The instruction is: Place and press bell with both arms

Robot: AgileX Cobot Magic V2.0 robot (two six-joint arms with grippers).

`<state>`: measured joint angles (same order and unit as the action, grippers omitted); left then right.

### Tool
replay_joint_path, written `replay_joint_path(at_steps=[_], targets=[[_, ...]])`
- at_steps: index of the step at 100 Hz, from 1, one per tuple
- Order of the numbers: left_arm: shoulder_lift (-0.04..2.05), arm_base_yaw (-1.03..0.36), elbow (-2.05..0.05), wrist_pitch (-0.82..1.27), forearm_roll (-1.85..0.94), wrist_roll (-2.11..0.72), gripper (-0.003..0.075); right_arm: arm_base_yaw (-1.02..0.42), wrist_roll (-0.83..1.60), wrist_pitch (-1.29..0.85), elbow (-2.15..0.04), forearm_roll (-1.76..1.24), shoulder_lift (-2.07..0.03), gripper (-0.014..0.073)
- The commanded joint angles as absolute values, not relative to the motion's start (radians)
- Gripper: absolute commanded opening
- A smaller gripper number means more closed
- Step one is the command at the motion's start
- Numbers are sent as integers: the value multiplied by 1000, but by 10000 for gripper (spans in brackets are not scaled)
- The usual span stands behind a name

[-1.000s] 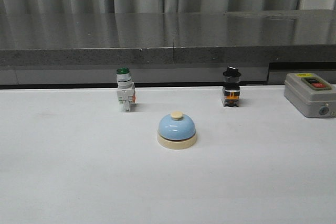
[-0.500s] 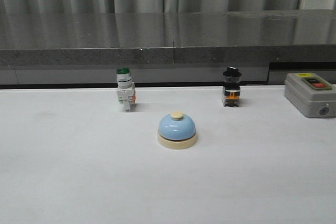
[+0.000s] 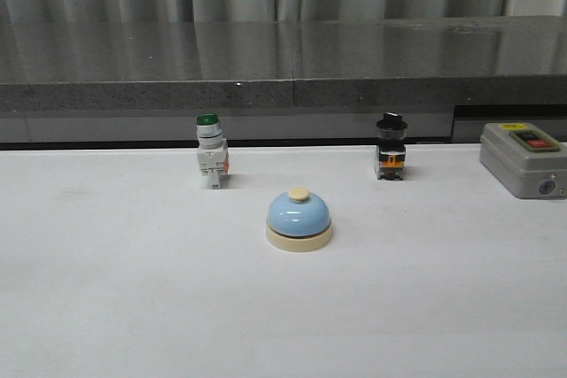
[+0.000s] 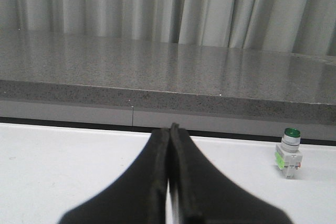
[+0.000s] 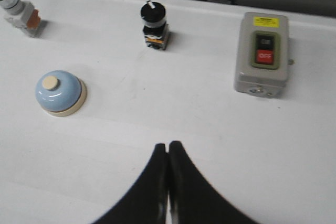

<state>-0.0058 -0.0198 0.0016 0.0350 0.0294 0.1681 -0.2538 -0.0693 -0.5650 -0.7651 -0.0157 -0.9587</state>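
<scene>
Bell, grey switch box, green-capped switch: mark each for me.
Bell [image 3: 299, 216], front view, on its blue dome.
Grey switch box [image 5: 262, 53], right wrist view, on its face.
Green-capped switch [image 3: 211, 148], front view, on its body.

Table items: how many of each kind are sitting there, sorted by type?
Light-blue dome-shaped desk bell: 1
Upright push-button switches: 2 (green-capped white one, black-knobbed orange-and-black one)
Grey switch box with black and red buttons: 1
Total: 4

We see open white counter [image 3: 133, 307] all around the light-blue dome bell [image 3: 299, 219]; the green-capped white switch [image 3: 211, 162] and black-knobbed orange switch [image 3: 390, 158] stand well behind it.
</scene>
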Motion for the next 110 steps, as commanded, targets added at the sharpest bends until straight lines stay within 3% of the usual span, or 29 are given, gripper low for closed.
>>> replay_joint_path(at_steps=[1, 46, 110], targets=[[-35, -17, 44, -45, 28, 167, -20, -293, -55, -514, -843, -22, -1025, -60], [-35, -17, 44, -45, 28, 167, -20, -459, 88, -544, -1128, -83, -1397, -60], [-35, -17, 44, -45, 28, 167, -20, -578, 88, -805, -1527, -83, -1820, -60]])
